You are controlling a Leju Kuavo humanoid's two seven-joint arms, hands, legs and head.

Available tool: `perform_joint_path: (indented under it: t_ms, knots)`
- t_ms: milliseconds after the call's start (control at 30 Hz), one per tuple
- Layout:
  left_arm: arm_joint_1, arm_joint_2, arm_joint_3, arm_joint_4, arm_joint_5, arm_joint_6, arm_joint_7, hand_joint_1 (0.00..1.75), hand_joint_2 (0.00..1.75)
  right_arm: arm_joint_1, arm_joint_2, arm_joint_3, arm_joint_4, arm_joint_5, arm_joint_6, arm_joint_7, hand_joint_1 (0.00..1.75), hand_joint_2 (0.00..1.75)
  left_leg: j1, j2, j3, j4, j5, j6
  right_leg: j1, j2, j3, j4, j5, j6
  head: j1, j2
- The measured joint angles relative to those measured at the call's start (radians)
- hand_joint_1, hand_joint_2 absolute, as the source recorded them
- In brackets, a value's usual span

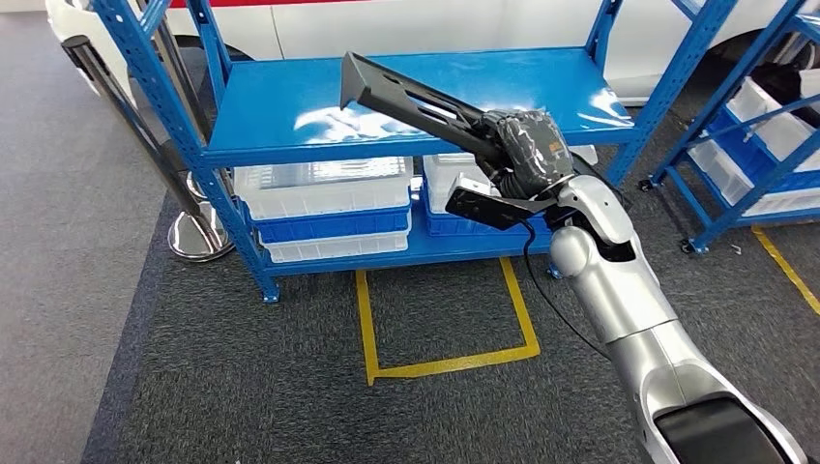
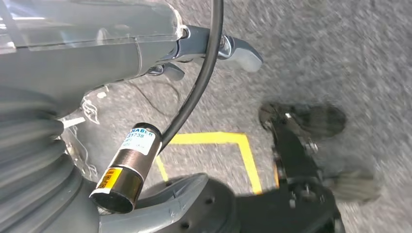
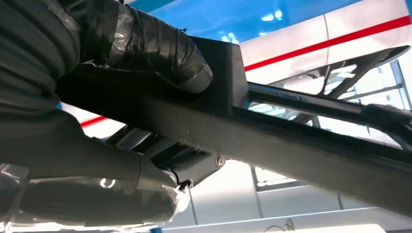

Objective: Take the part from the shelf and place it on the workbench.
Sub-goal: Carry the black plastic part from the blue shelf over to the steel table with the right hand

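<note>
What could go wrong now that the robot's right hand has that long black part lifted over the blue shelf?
1. The right hand grips the long black part at one end, so the far end overhangs and could sag or twist in the grip.
2. That far end is tilted up well above the top shelf deck; a swing away might hit a blue upright.
3. The black cable hanging by the forearm could snag.

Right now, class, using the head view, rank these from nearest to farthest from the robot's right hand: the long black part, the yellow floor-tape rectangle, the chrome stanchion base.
1. Long black part: gripped in the right hand.
2. Yellow floor-tape rectangle: on the carpet below the hand.
3. Chrome stanchion base: far left, beside the shelf leg.
</note>
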Motion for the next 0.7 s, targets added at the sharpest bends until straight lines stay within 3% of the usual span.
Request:
perform_joint_path:
  t_ms: [33, 67, 133, 200, 267, 300, 333, 400, 433, 500, 567, 600, 633, 667, 700]
  knots:
    - [0.0, 0.0, 0.0, 0.0, 0.002, 0.001, 0.002, 0.0, 1.75, 0.0, 0.001, 0.002, 0.001, -0.002, 0.001, 0.0, 1.75, 1.75, 0.0, 0.008, -0.011, 0.0, 0.007, 0.0, -0.002, -0.004, -0.01, 0.051, -0.028, 0.003, 0.0, 0.0]
    - [0.0, 0.0, 0.001, 0.0, 0.004, 0.002, 0.004, 0.0, 1.75, 0.0, 0.002, 0.004, 0.003, -0.003, 0.002, 0.0, 1.75, 1.75, -0.001, 0.016, -0.022, 0.001, 0.015, -0.001, -0.004, -0.007, -0.013, 0.091, -0.035, 0.006, 0.0, 0.0]
    - [-0.002, 0.0, 0.002, 0.0, 0.009, 0.003, 0.009, 0.0, 1.75, -0.001, 0.004, 0.008, 0.007, -0.005, 0.004, 0.001, 1.75, 1.75, 0.0, 0.036, -0.052, 0.007, 0.033, -0.004, -0.009, -0.013, 0.011, 0.124, -0.002, 0.012, 0.0, 0.0]
    - [-0.004, 0.0, 0.002, 0.0, 0.012, 0.006, 0.014, 0.0, 1.75, -0.005, 0.007, 0.011, 0.009, -0.006, 0.005, 0.002, 1.75, 1.75, -0.001, 0.054, -0.079, 0.017, 0.048, -0.012, -0.011, -0.039, 0.098, 0.046, 0.037, 0.013, 0.0, 0.0]
    - [-0.005, 0.001, 0.003, 0.0, 0.015, 0.009, 0.018, 0.0, 1.75, -0.014, 0.014, 0.014, 0.009, -0.008, 0.006, 0.002, 1.75, 1.75, -0.004, 0.071, -0.095, 0.026, 0.06, -0.023, -0.003, -0.075, 0.198, -0.088, 0.012, 0.005, -0.001, 0.0]
    - [-0.005, 0.002, 0.005, 0.0, 0.018, 0.011, 0.019, 0.0, 1.75, -0.02, 0.017, 0.015, 0.009, -0.009, 0.007, 0.002, 1.75, 1.75, -0.006, 0.081, -0.098, 0.027, 0.067, -0.029, 0.003, -0.085, 0.225, -0.135, -0.005, -0.002, -0.001, 0.0]
    - [-0.005, 0.002, 0.006, 0.0, 0.02, 0.013, 0.021, 0.0, 1.75, -0.024, 0.019, 0.016, 0.01, -0.01, 0.008, 0.002, 1.75, 1.75, -0.006, 0.092, -0.1, 0.025, 0.075, -0.036, 0.009, -0.082, 0.231, -0.158, -0.012, -0.011, -0.001, 0.0]
    - [-0.006, 0.003, 0.01, 0.0, 0.023, 0.014, 0.025, 0.0, 1.75, -0.026, 0.02, 0.018, 0.014, -0.012, 0.01, 0.002, 1.75, 1.75, -0.003, 0.098, -0.105, 0.023, 0.08, -0.05, 0.009, -0.065, 0.217, -0.165, 0.006, -0.03, -0.001, 0.0]
    - [-0.005, 0.004, 0.011, 0.0, 0.024, 0.015, 0.026, 0.0, 1.75, -0.027, 0.02, 0.019, 0.017, -0.012, 0.01, 0.003, 1.75, 1.75, -0.001, 0.083, -0.114, 0.038, 0.06, -0.055, 0.008, -0.056, 0.207, -0.167, 0.017, -0.039, -0.001, 0.0]
    - [-0.001, 0.005, 0.012, 0.0, 0.025, 0.015, 0.028, 0.0, 1.75, -0.028, 0.025, 0.021, 0.021, -0.012, 0.011, 0.004, 1.75, 1.75, 0.002, 0.036, -0.144, 0.126, -0.031, -0.062, 0.007, -0.039, 0.181, -0.169, 0.042, -0.055, -0.002, 0.0]
    - [0.002, 0.006, 0.014, 0.0, 0.025, 0.015, 0.03, 0.0, 1.75, -0.027, 0.03, 0.022, 0.025, -0.013, 0.011, 0.003, 1.75, 1.75, 0.0, 0.009, -0.177, 0.256, -0.115, -0.061, 0.012, -0.015, 0.15, -0.167, 0.066, -0.062, -0.002, 0.0]
    - [0.002, 0.007, 0.015, 0.0, 0.025, 0.015, 0.03, 0.0, 1.75, -0.027, 0.032, 0.022, 0.026, -0.013, 0.011, 0.003, 1.75, 1.75, -0.001, 0.004, -0.18, 0.3, -0.127, -0.058, 0.015, -0.001, 0.135, -0.166, 0.078, -0.063, -0.002, 0.0]
    - [0.002, 0.008, 0.016, 0.0, 0.025, 0.016, 0.03, 0.0, 1.75, -0.026, 0.032, 0.022, 0.027, -0.013, 0.012, 0.002, 1.75, 1.75, -0.004, 0.001, -0.167, 0.311, -0.119, -0.053, 0.018, 0.011, 0.12, -0.164, 0.089, -0.063, -0.002, 0.0]
    - [0.002, 0.008, 0.016, 0.0, 0.025, 0.016, 0.03, 0.0, 1.75, -0.026, 0.032, 0.022, 0.028, -0.013, 0.012, 0.002, 1.75, 1.75, -0.007, -0.003, -0.136, 0.287, -0.097, -0.046, 0.02, 0.025, 0.106, -0.162, 0.1, -0.063, -0.002, 0.0]
    - [0.001, 0.009, 0.017, 0.0, 0.025, 0.016, 0.03, 0.0, 1.75, -0.026, 0.033, 0.022, 0.029, -0.013, 0.012, 0.002, 1.75, 1.75, -0.01, -0.015, -0.088, 0.227, -0.072, -0.035, 0.021, 0.037, 0.094, -0.161, 0.11, -0.062, -0.002, 0.0]
